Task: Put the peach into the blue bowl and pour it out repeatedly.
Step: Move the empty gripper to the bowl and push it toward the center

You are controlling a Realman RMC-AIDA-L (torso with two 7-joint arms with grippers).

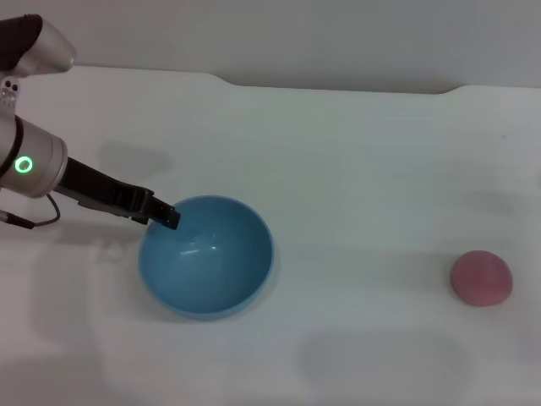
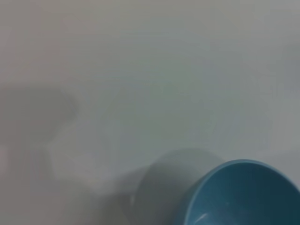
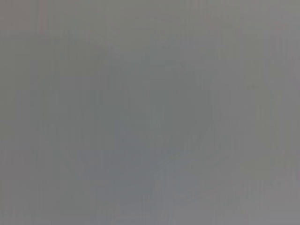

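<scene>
Our left tool sits on the bowl rim, grip unclear. Peach far right on desk; tugging could tip the bowl.

One blue bowl sits on one white table, toward eight o'clock of the head view. One pink peach lies well apart from it, toward four o'clock. One robot arm shows, the left, entering from ten o'clock, with one left gripper at the bowl's rim. One green ring light glows on that arm
</scene>
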